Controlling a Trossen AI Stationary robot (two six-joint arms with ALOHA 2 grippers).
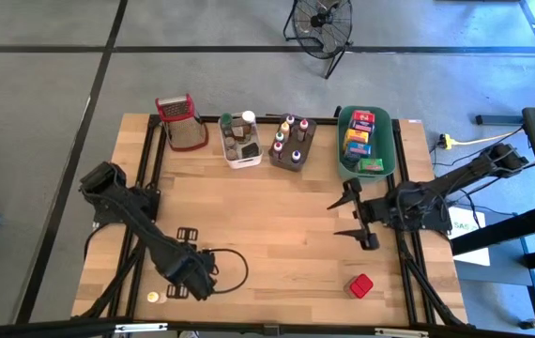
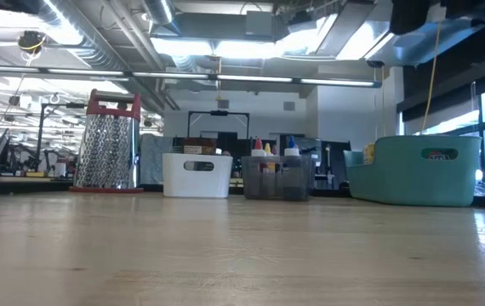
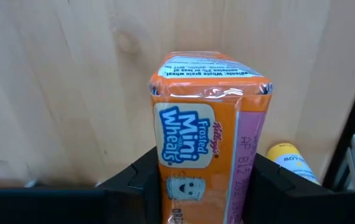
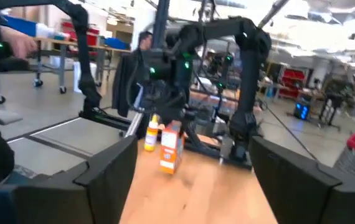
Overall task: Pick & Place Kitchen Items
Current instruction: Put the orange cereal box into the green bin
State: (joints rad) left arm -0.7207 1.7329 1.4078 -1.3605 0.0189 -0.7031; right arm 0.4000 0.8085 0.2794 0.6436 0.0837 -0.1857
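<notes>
- The wooden table carries everything; I place things from its left and right sides.
- The green tub sits at the far edge, boxes inside.
- My right claw hangs mid-table, fingers spread apart, empty.
- My left claw sits by the near edge, clamped on the orange cereal box.
- A yellow-capped bottle stands just beside that box.
- A red box lies near the near edge, toward my right.

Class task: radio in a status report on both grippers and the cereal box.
Left gripper shut on cereal box, near table edge. Right gripper open, empty. Yellow-capped bottle beside box.
</notes>
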